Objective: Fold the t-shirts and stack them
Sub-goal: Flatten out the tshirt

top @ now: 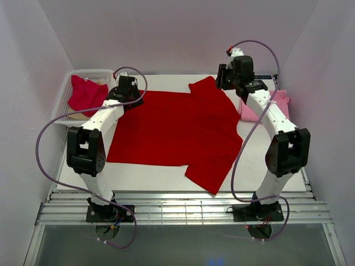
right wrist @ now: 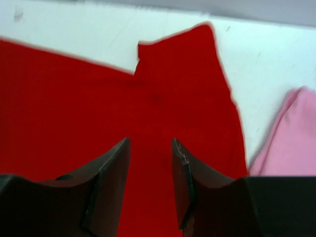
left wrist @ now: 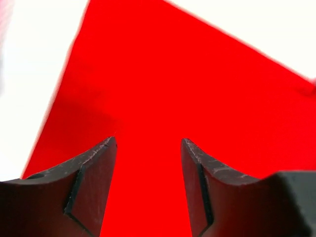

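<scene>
Red t-shirt (top: 177, 130) lies spread flat mid-table (top: 150, 176); L gripper (left wrist: 148, 141) and R gripper (right wrist: 150, 141) hover over it, jaws apart, empty. Pink t-shirt (top: 282, 98) at right; crimson t-shirt (top: 86, 95) in basket (top: 91, 72), left.

pink t-shirt (top: 283, 98) partly hidden behind right arm (top: 274, 122), red t-shirt (left wrist: 197, 89) edges blurred

Top view: high above the near edge, looking down and forward over the whole table (top: 155, 176).
Left wrist view: very near, past the left gripper (left wrist: 148, 139) onto the red t-shirt (left wrist: 197, 89).
Right wrist view: near, past the right gripper (right wrist: 150, 140), facing the far sleeve and the pink t-shirt (right wrist: 291, 138) on the right.
Shared: all three show the red t-shirt.
</scene>
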Tool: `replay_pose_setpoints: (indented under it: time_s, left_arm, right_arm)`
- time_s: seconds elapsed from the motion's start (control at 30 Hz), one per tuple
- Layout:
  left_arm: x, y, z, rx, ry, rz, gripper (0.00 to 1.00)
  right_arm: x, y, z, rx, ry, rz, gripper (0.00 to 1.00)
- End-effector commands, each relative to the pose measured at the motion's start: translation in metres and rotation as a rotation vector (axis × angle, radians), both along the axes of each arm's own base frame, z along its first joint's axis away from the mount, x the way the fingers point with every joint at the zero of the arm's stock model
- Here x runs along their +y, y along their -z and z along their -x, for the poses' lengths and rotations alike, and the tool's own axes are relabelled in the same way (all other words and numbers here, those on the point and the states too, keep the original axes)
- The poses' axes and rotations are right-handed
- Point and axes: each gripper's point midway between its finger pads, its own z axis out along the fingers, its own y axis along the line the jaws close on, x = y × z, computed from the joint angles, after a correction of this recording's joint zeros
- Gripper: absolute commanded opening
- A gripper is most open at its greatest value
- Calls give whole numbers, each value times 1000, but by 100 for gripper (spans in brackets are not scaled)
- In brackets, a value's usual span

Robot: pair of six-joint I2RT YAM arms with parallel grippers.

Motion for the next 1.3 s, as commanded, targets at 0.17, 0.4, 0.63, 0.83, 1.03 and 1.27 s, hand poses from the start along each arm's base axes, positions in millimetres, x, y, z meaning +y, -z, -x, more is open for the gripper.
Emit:
replay_pose_setpoints:
  time_s: [0.17, 0.4, 0.63, 0.83, 1.03, 1.27]
  left_arm:
    - [62, 67, 137, 435, -140, -215, 68]
    - [81, 75, 197, 586, -193, -279, 69]
    - [83, 82, 215, 614, -202, -274, 69]
    - [83, 64, 206, 525, -202, -260, 68]
    - [83, 59, 205, 494, -197, -253, 59]
    - [79, 61, 210, 483, -179, -224, 0]
  right_arm:
    - [21, 126, 190, 456, -19, 268, 43]
    - [12, 171, 308, 663, -16, 276, 43]
    - [-8, 193, 327, 677, 83, 284, 43]
    - [-2, 189, 288, 601, 152, 330, 8]
    - [-8, 198, 251, 568, 216, 408, 8]
    - [-29, 218, 223, 595, 279, 393, 8]
